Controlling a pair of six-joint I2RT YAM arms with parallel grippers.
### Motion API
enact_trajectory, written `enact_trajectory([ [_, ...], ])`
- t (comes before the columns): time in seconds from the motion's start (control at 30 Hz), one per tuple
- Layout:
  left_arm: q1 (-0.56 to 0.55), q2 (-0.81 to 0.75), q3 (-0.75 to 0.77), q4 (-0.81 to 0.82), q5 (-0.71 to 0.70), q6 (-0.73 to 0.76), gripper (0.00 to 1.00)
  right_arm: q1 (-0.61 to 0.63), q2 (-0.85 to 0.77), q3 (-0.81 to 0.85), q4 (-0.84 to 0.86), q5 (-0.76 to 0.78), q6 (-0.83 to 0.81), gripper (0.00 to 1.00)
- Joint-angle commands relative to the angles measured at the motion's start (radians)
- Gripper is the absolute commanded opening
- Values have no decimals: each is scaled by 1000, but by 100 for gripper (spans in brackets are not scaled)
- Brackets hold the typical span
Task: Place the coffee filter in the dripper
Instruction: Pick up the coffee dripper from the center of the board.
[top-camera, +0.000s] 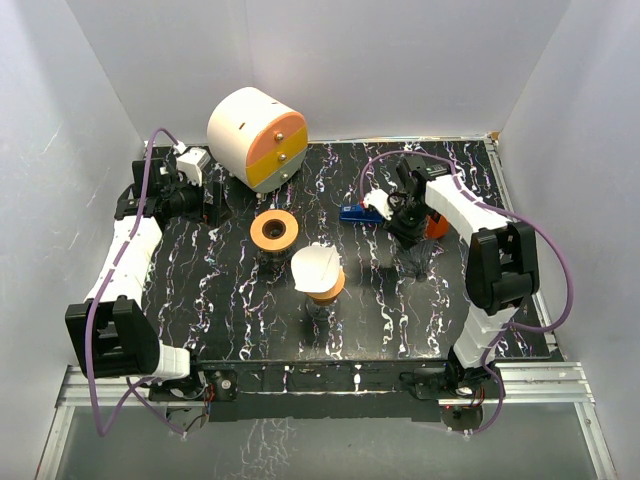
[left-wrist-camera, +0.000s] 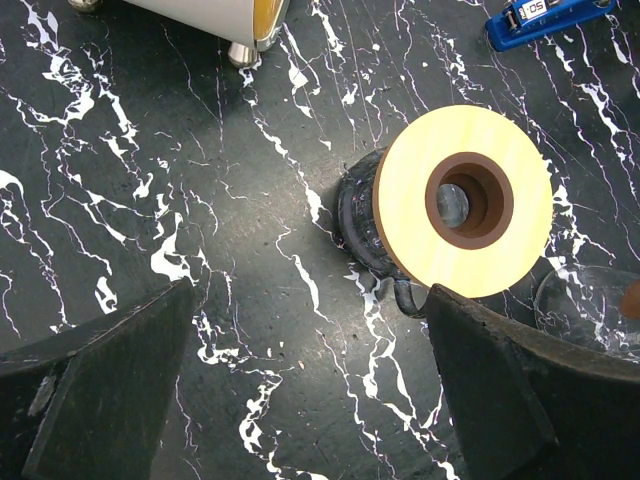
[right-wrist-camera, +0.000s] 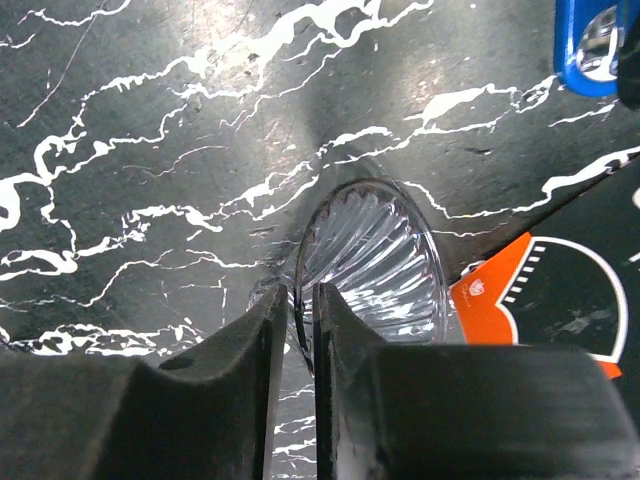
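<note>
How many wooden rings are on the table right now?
2. The bare wooden ring tops a glass vessel left of centre. The second wooden ring sits just lower right in the top view, under the white coffee filter. None seems hidden.

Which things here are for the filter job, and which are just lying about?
For the job: filter, dripper, right gripper about to pinch its rim.
Lying about: collared carafe, white drum, blue tool, orange packet.

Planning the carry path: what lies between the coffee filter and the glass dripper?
Nothing: the top view shows only bare marbled tabletop between the coffee filter and the dripper, which the right tool is about to pinch.
</note>
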Motion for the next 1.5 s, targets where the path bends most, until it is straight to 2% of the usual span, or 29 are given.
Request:
enact_trajectory([
  [0.0, 6, -28, 7, 6, 37, 2, 99, 2, 9, 51, -61, -5, -37, 15],
  [0.33, 7, -40, -5, 14, 42, -1, 99, 1, 1, 26, -117, 28, -59, 33],
  [0.53, 6, -49, -15, 18, 41, 0, 99, -3, -24, -5, -125, 62, -62, 36],
  [0.67, 6, -51, -16, 19, 42, -1, 99, -12, -29, -15, -132, 74, -65, 31],
  [0.83, 6, -57, -22, 24, 42, 0, 99, -19, -26, -15, -148, 63, -65, 16],
  [1.03, 6, -55, -11, 22, 46, -11, 99, -19, -57, 19, -167, -19, -48, 0],
  [1.27, 6, -46, 0, 26, 62, -20, 99, -19, -160, 67, -141, -113, -15, 0],
  [1.47, 5, 9, 61, 6, 96, -36, 99, -2, -189, 212, -87, -171, 33, 0],
])
